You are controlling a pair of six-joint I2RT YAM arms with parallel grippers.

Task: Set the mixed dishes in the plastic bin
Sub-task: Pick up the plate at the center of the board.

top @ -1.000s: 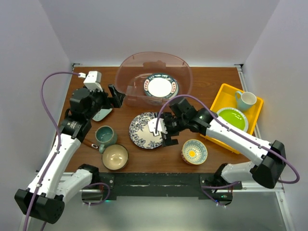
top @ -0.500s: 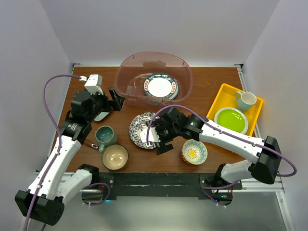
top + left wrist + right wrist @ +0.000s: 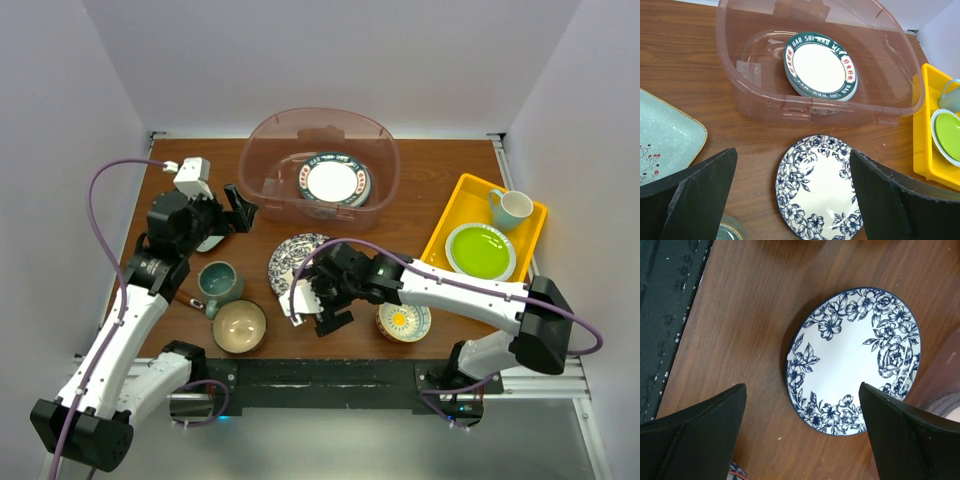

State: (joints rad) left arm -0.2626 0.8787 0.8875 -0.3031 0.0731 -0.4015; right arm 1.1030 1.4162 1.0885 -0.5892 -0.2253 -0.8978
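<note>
The pinkish plastic bin (image 3: 262, 150) stands at the back and holds stacked plates (image 3: 335, 182), the top one green-rimmed. The blue-patterned plate (image 3: 290, 258) lies flat on the table in front of it. My right gripper (image 3: 318, 308) is open and empty, hovering at the plate's near edge; the right wrist view shows the plate (image 3: 855, 360) between and beyond the open jaws (image 3: 802, 430). My left gripper (image 3: 242, 205) is open and empty, left of the bin, above the mint square dish (image 3: 210, 238). Its wrist view shows the bin (image 3: 815, 102), the plate (image 3: 820, 187) and the mint dish (image 3: 665, 140).
A teal mug (image 3: 217, 282) and a tan bowl (image 3: 239, 325) sit at the near left. A small patterned bowl (image 3: 403, 320) sits right of my right gripper. A yellow tray (image 3: 455, 215) at the right holds a lime-green plate (image 3: 480, 250) and a pale mug (image 3: 510, 208).
My right gripper has moved toward the near left, from over the blue-patterned plate's right side to its near edge. The plate stays put. My left arm has barely moved.
</note>
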